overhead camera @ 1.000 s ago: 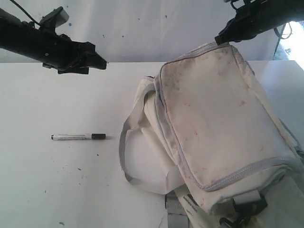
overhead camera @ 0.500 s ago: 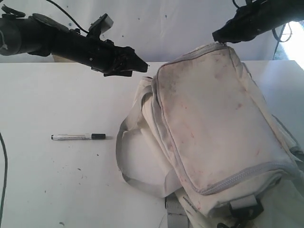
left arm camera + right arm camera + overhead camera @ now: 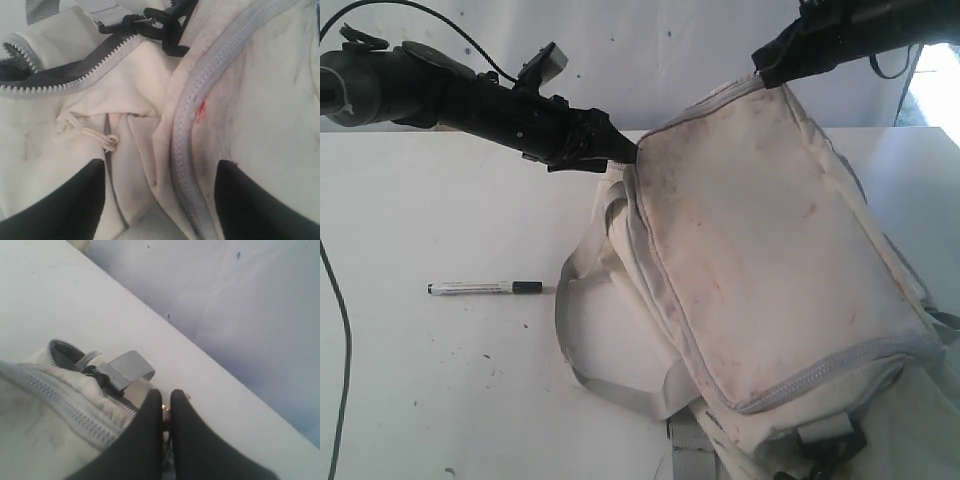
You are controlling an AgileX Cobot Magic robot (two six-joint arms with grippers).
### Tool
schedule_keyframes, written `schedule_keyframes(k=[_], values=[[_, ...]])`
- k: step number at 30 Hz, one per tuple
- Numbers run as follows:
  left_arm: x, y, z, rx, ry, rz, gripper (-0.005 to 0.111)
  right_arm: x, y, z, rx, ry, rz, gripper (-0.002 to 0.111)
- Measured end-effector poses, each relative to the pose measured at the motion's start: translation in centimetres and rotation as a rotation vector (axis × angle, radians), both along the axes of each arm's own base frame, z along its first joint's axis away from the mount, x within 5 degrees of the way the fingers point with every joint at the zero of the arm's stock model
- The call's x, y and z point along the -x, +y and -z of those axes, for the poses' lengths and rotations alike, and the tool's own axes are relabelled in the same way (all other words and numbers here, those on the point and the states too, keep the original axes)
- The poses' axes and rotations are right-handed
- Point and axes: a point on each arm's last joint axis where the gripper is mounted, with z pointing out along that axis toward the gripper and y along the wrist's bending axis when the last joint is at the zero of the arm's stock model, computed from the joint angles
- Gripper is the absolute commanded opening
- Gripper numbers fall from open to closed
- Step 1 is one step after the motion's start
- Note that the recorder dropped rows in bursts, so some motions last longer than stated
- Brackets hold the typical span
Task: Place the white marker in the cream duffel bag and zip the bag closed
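Observation:
The white marker [image 3: 485, 288] lies flat on the white table, black cap pointing right, left of the cream duffel bag [image 3: 760, 250] and apart from both arms. My left gripper [image 3: 625, 153] is open at the bag's far left corner. In the left wrist view its fingers [image 3: 75, 200] straddle a fold of the bag [image 3: 260, 100] and a grey zipper [image 3: 187, 125]. My right gripper [image 3: 765, 72] is shut on the bag's far top edge and holds it lifted. Up close, the right gripper [image 3: 166, 397] pinches a small piece at the bag's [image 3: 40, 405] zipper end.
A grey strap [image 3: 575, 330] loops from the bag onto the table [image 3: 420, 220] toward the marker. Black clips [image 3: 160, 27] sit at the bag's ends. A thin cable [image 3: 335, 330] hangs along the left edge. A pale wall stands behind the table.
My left arm swung right and down to the bag's far left corner. The right gripper drew the bag's top edge leftward, shifting the bag. The marker stayed put.

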Motion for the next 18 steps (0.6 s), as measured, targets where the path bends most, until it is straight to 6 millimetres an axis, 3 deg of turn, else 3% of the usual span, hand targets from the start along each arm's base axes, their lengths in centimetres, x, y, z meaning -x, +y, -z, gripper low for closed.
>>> schedule_keyframes(k=[9,18], values=[[-0.1,0.0,0.0,0.007,0.001,-0.009,0.022,1.9,1.2,0.5,0.145,-0.069,-0.388,0.000],[-0.1,0.0,0.0,0.007,0.002,-0.010,0.018,2.9,1.5,0.7,0.204,-0.101,-0.559,0.000]])
